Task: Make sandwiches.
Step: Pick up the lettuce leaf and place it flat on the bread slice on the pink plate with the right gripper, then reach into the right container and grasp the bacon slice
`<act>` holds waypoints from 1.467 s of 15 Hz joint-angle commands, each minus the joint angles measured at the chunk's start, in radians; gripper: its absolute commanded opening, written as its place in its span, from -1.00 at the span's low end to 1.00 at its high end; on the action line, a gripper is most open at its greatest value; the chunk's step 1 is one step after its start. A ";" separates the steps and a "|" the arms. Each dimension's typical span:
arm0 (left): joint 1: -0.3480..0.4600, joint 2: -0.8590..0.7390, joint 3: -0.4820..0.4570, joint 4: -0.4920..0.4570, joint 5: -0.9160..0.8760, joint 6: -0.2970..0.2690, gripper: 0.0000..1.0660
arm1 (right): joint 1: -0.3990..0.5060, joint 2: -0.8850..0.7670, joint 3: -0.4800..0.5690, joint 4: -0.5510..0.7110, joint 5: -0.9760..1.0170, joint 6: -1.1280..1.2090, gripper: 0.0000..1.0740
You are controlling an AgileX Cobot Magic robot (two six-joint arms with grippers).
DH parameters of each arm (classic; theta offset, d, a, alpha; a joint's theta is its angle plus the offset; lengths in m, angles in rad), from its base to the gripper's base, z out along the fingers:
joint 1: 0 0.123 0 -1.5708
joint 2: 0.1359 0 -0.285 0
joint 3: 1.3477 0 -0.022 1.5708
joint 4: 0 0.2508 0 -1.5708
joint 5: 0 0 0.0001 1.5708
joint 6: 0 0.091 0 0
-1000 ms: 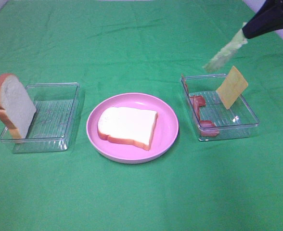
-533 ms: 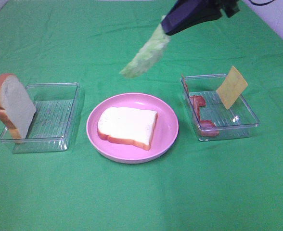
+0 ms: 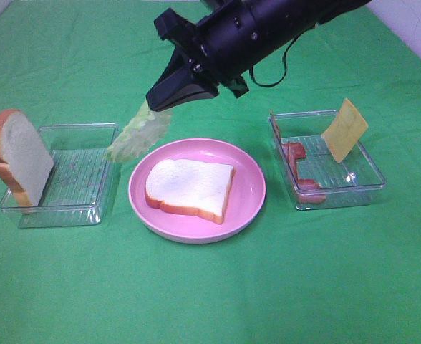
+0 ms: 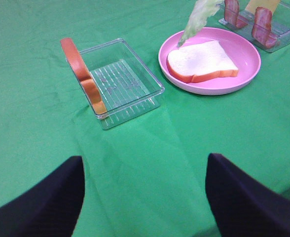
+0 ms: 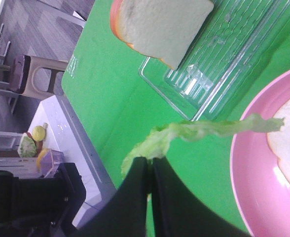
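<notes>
While the lettuce leaf hangs in the air from the right gripper, whose jaws are pressed together on its upper end, the sandwich so far is only one bread slice lying flat on the pink plate. Seen from above, the leaf dangles over the gap between that plate and the left tray, off to the side of the bread and apart from it. The right wrist view shows its free end reaching across the plate's rim toward the crust without lying on it. The step in hand, as I judge it, is laying the lettuce as the first filling, and it is not yet done. The next move calls for carrying the leaf sideways until it is over the middle of the slice. It should then be lowered so the limp end drapes on the bread rather than over the rim, and only then should the jaws part. Further out, a second bread slice stands tilted at the end of the left tray away from the plate. Bacon strips and a cheese slice sit in the right tray. The left gripper hovers over the green cloth near the left tray, fingers wide apart and holding nothing.
</notes>
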 commanded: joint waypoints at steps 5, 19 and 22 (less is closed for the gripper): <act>-0.005 -0.020 0.001 0.006 -0.013 0.005 0.26 | -0.003 0.151 -0.003 -0.008 -0.061 -0.015 -1.00; -0.005 -0.020 0.001 0.006 -0.013 0.005 0.26 | -0.004 0.116 -0.003 -0.552 -0.209 0.448 -0.92; -0.005 -0.020 0.001 0.006 -0.013 0.005 0.26 | -0.004 0.116 -0.003 -0.552 -0.208 0.451 -0.02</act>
